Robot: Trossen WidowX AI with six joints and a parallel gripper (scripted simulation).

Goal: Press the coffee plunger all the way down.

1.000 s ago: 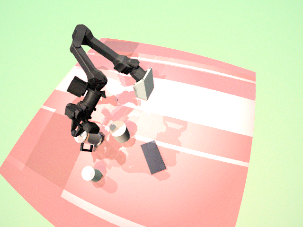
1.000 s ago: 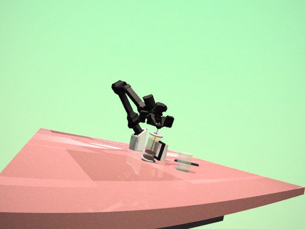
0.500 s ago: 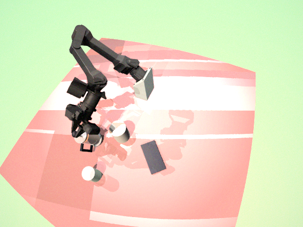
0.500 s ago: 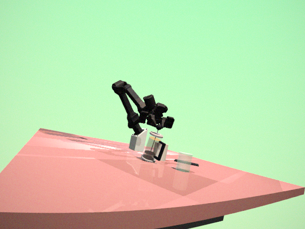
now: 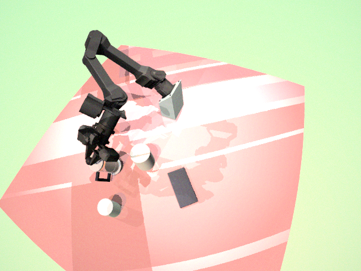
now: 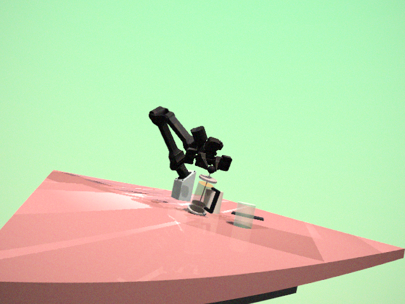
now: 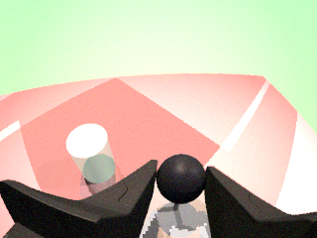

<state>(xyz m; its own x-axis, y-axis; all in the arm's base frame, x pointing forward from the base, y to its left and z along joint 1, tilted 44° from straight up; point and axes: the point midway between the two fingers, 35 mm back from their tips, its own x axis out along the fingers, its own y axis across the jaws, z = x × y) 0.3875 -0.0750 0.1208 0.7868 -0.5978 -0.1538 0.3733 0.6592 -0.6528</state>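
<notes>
The glass coffee press (image 5: pixel 109 166) (image 6: pixel 203 196) stands on the pink table (image 5: pixel 238 163) (image 6: pixel 98 235), its black handle (image 5: pixel 103 176) (image 6: pixel 214 200) towards the table's near side. My gripper (image 5: pixel 97 160) (image 6: pixel 211 169) (image 7: pixel 181 170) is right above it, shut on the black plunger knob (image 6: pixel 211 169) (image 7: pixel 181 178), one finger on each side. The lid disc (image 6: pixel 208 178) sits just under the knob, and the thin rod runs down through the glass. In the exterior view the rod and press appear to lean a little. In the top view my gripper hides the knob.
A cream cylinder (image 5: pixel 141 157) (image 6: pixel 219 200) stands close beside the press. A clear tumbler (image 5: pixel 108 207) (image 6: pixel 244 214) (image 7: pixel 89 150) stands farther out. A dark flat slab (image 5: pixel 182 187) (image 6: pixel 258 218) lies on the table. The arm's grey base block (image 5: pixel 172 101) (image 6: pixel 183 189) is behind.
</notes>
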